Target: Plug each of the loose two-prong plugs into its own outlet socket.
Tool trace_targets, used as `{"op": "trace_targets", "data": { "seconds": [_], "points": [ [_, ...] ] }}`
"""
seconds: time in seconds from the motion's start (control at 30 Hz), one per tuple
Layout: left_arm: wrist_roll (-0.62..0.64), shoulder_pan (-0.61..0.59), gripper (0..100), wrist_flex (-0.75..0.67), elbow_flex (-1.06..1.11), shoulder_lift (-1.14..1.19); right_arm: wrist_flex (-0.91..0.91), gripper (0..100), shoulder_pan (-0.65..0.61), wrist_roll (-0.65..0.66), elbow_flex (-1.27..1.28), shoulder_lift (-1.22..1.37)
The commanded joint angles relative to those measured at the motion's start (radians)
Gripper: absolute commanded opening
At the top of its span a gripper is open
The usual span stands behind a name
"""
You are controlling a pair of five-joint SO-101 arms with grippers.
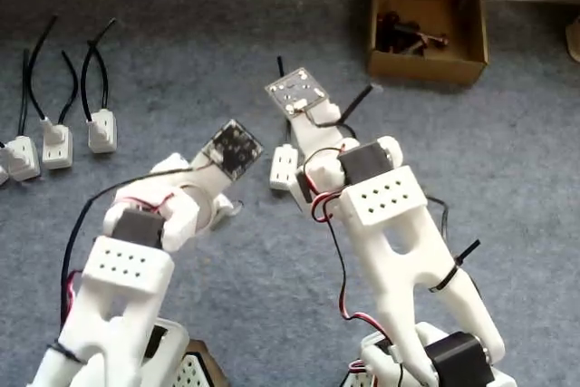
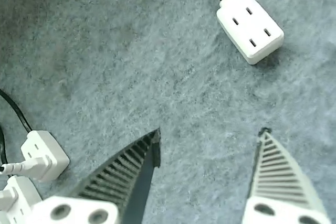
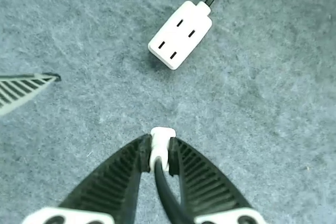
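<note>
Underneath everything lies a grey carpet (image 1: pixel 507 178) that covers the whole work surface. Rising from its near edge, the left arm (image 1: pixel 127 260) and the right arm (image 1: pixel 390 206) both lean toward the middle, with their wrists close together.

A cardboard box (image 1: pixel 426 68) stands at the far right corner with some dark parts inside.

Along the left edge sits a row of three white sockets (image 1: pixel 57 147), each with a black cord trailing toward the far edge. The left wrist view shows one of them (image 2: pixel 44 155) with a white plug at its face.

The left gripper (image 2: pixel 210 131) hangs above bare carpet. Its jaws are spread wide and grasp nothing.

The loose outlet socket (image 1: pixel 284 168) lies flat on the carpet near the middle, between the two wrists, with its slots facing up (image 2: pixel 250 26). Its black cord leaves from the end away from both grippers (image 3: pixel 180 35).

The right gripper (image 3: pixel 161 148) is clenched on the two-prong plug (image 3: pixel 161 139), a small white body pinched between the ribbed black fingers (image 3: pixel 134 163). The plug's black cord runs back between the fingers. Held this way, the plug is near the loose socket but apart from it, with carpet between them.
</note>
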Motion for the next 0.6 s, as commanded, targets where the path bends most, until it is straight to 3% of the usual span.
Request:
{"op": "trace_targets", "data": {
  "seconds": [0.0, 0.33, 0.57],
  "points": [
    [0.08, 0.013, 31, -0.04, -0.139, 0.114, 0.005, 0.5, 0.05, -0.011, -0.008, -0.047],
    [0.387, 0.03, 31, -0.04, -0.481, 0.509, 0.005, 0.5, 0.127, -0.017, -0.008, -0.047],
    [0.411, 0.105, 31, 0.052, -0.68, 0.771, 0.002, 0.5, 0.147, -0.017, -0.008, -0.047]
  ]
}}
